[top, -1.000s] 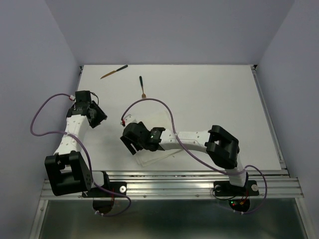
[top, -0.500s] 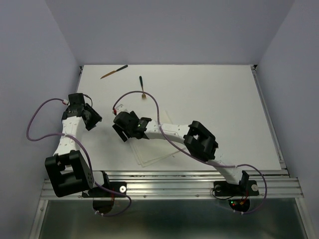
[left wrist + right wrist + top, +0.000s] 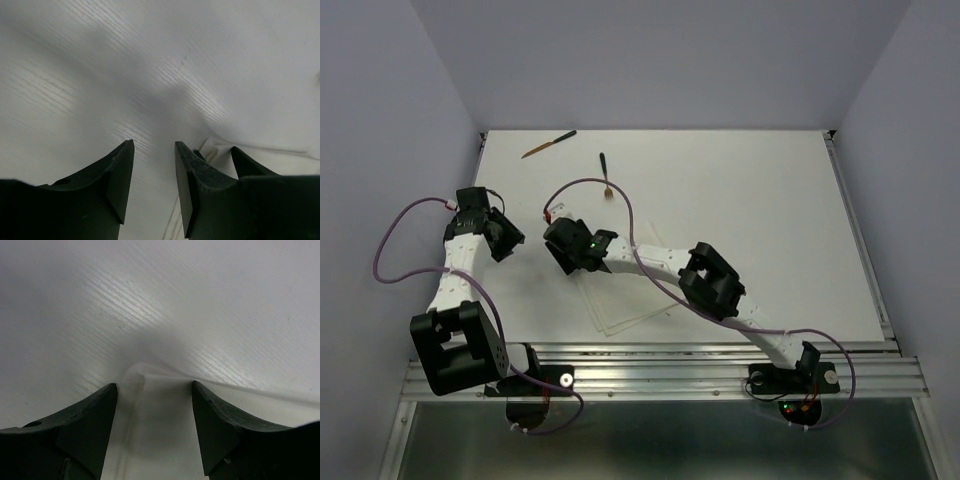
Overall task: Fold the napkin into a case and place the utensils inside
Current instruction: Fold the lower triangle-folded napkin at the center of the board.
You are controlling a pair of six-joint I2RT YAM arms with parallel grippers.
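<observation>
The white napkin [image 3: 626, 300] lies flat on the white table near the front edge, partly under my right arm. In the right wrist view one corner of the napkin [image 3: 160, 410] sits slightly raised between the fingers of my right gripper [image 3: 154, 386], which stands open around it. My right gripper [image 3: 560, 262] is at the napkin's far left corner. My left gripper [image 3: 510, 242] hovers just left of it, open, with only bare table between its fingers [image 3: 154, 145]. Two gold and black utensils lie at the far left of the table: one utensil [image 3: 548, 145] is slanted, the other utensil [image 3: 605, 173] points near to far.
Purple cables [image 3: 620, 205] loop over both arms. In the left wrist view a napkin edge [image 3: 280, 157] and dark fingertips [image 3: 245, 161] show at the right. A metal rail [image 3: 660, 365] runs along the table's near edge, and grey walls enclose the other sides.
My right arm has stretched out to the far left, taking its gripper to the napkin's far left corner, and its jaws have narrowed a little. My left gripper shifted slightly left.
</observation>
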